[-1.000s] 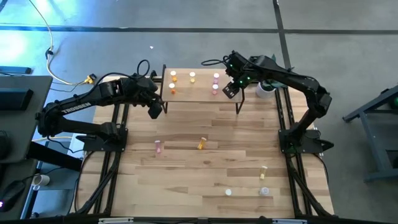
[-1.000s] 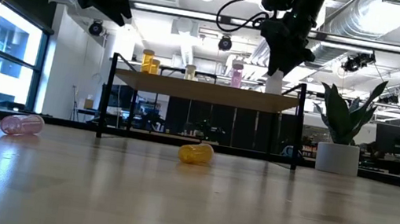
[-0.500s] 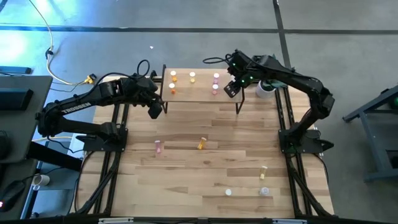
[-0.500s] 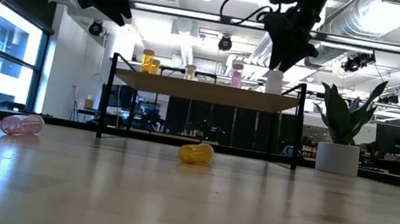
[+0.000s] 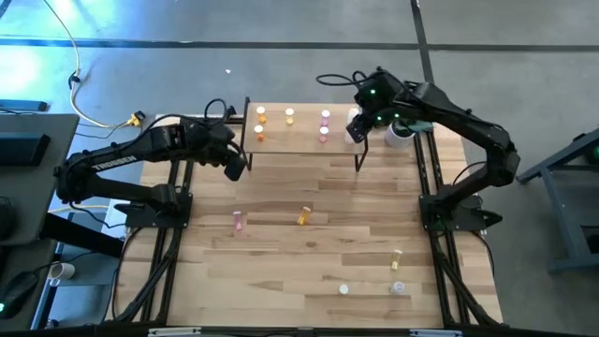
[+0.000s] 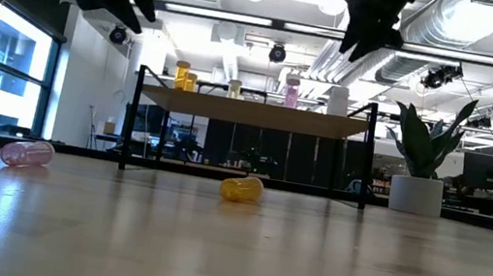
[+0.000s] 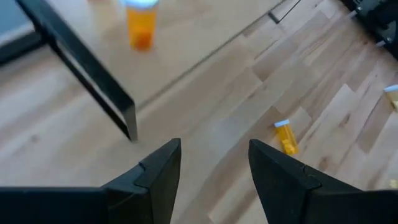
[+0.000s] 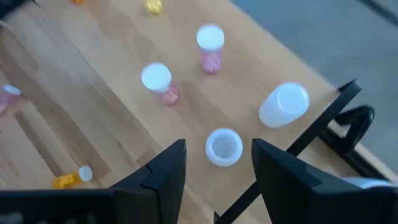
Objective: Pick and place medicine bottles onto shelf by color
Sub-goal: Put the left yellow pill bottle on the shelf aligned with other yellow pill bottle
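The shelf (image 5: pixel 299 133) stands at the table's far middle. On it stand two orange bottles (image 5: pixel 260 124), a pale one (image 5: pixel 289 116), two pink ones (image 8: pixel 210 46) and two white ones (image 8: pixel 283 106) at its right end. On the table lie a pink bottle (image 5: pixel 238 221), a yellow one (image 5: pixel 303 216), another yellow one (image 5: pixel 396 256) and two clear ones (image 5: pixel 343 289). My left gripper (image 5: pixel 237 167) is open and empty, high beside the shelf's left front leg (image 7: pixel 93 81). My right gripper (image 8: pixel 214 180) is open and empty, high above the shelf's right end.
A white plant pot (image 6: pixel 415 193) stands at the table's far right corner, beside the shelf and partly under my right arm in the high view. Black rails run along the table's left and right sides.
My right gripper has risen from the shelf's right end, staying open. The white bottles stand free on the shelf below it. My left gripper has tipped a little in place.
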Robot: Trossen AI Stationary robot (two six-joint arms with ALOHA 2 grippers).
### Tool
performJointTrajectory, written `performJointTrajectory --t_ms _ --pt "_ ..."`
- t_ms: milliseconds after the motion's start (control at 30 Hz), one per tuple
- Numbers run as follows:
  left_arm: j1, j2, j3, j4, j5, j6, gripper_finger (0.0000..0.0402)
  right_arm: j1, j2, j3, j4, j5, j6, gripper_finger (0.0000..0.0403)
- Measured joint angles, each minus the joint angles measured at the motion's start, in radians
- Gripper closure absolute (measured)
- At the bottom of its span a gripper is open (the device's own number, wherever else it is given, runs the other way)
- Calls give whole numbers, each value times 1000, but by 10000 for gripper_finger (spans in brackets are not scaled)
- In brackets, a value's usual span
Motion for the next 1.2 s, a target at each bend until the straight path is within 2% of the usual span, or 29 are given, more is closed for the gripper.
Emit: performJointTrajectory --t_ms 267,500,667,967,1200 --pt "-117 0 0 -94 -35 -296 225 -1 -59 0 42 1 -51 229" --pt "-255 0 0 -188 -133 -539 225 -1 -73 0 38 1 -99 229" --pt "-339 4 0 -184 -153 -648 225 -1 -74 0 35 0 -142 229" --pt "-492 84 1 -180 -153 -818 225 0 -74 0 9 -5 -180 229" --pt "-610 148 0 -158 -127 -893 225 33 -74 0 -104 -155 -173 229"
